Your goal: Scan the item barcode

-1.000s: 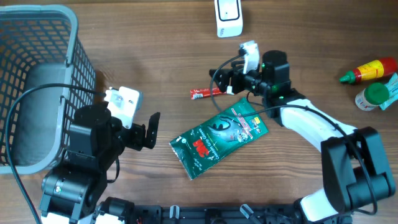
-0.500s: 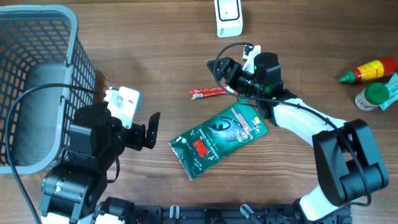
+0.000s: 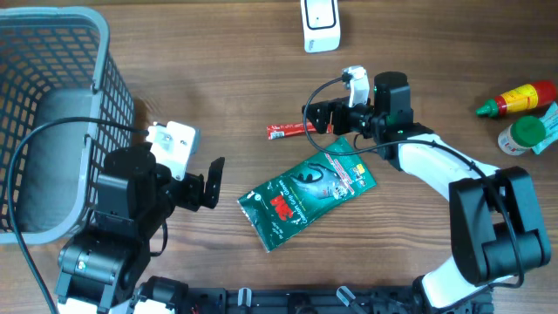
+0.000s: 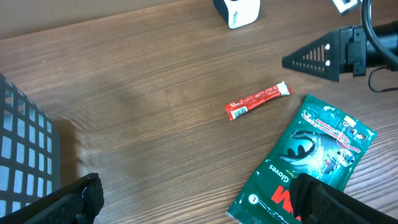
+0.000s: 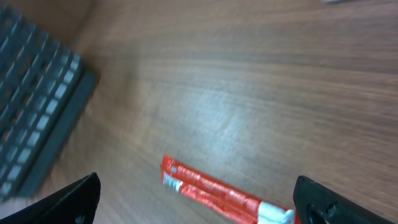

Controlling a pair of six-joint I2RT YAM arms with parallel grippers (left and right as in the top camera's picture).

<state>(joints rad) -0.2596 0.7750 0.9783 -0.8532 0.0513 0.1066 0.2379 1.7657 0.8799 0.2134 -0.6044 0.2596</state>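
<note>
The right hand (image 3: 314, 116) is swung back from its earlier upward turn and is held just beside the red sachet (image 3: 290, 130), released and empty, seemingly lined up to straddle it. The sachet is left flat on the desk (image 3: 218, 87), between the green gloves packet (image 3: 307, 192) and the white scanner (image 3: 320, 24). The left hand (image 3: 207, 181) is parked released, well apart.

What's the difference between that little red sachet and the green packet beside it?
The red sachet is a thin, narrow strip; the green packet is a broad pouch, far larger. The sachet is red with a white end; the packet carries a picture and printed words. Both lie flat on the wooden table, apart, and neither is held.
</note>
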